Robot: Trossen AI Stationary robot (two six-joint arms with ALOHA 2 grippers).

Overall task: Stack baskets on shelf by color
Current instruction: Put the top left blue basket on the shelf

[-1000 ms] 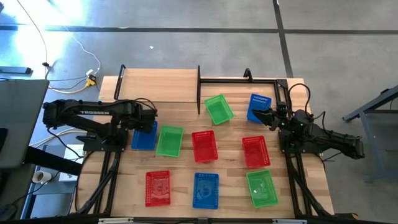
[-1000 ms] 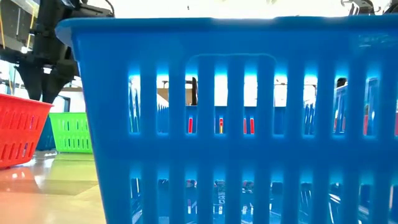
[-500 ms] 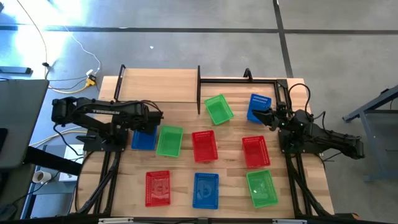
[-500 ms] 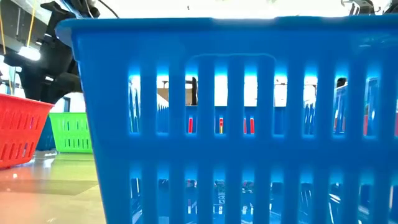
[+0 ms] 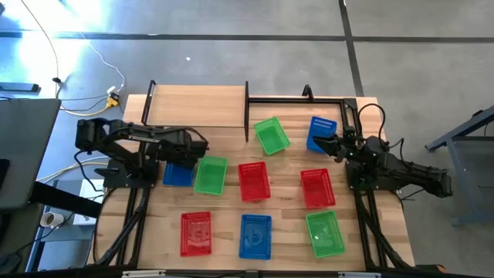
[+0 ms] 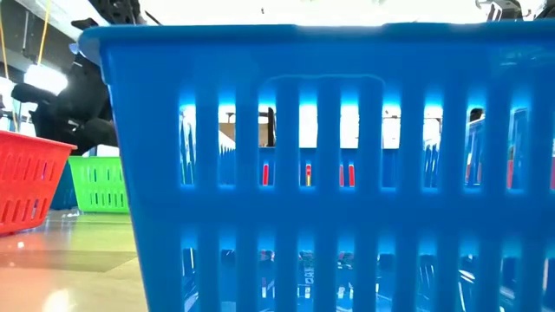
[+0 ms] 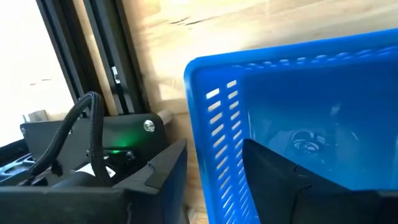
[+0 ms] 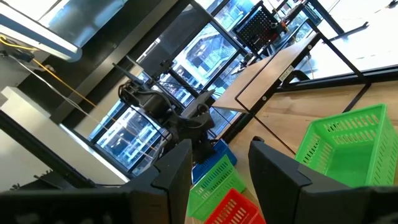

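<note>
**Q:** High view first: where is the left end effector (image 5: 202,144)?

**A:** It sits over the far part of a blue basket (image 5: 178,173) at the left of the bench (image 5: 285,232), beside a green basket (image 5: 210,175). In the left wrist view one finger (image 7: 292,183) is inside the blue basket (image 7: 298,118) and the other (image 7: 163,177) outside its long wall, with the slotted wall between them. The fingers stand apart and are not pressed on the wall.

**Q:** And the right end effector (image 5: 324,143)?

**A:** It is at the right rear of the bench, at the edge of another blue basket (image 5: 320,129). In the right wrist view its fingers (image 8: 177,171) stand apart with nothing between them.

**Q:** Where are the other baskets?

**A:** A tilted green one (image 5: 271,135) lies near the middle rear. Two red ones (image 5: 254,181) (image 5: 317,188) lie in the middle row. Along the front edge lie a red (image 5: 196,233), a blue (image 5: 255,235) and a green (image 5: 325,233).

**Q:** The shelf?

**A:** The shelf (image 5: 197,106) stands at the rear left with no basket on it.

**Q:** Low view?

**A:** The front blue basket (image 6: 329,165) fills it; a red basket (image 6: 30,182) shows at the left.
</note>
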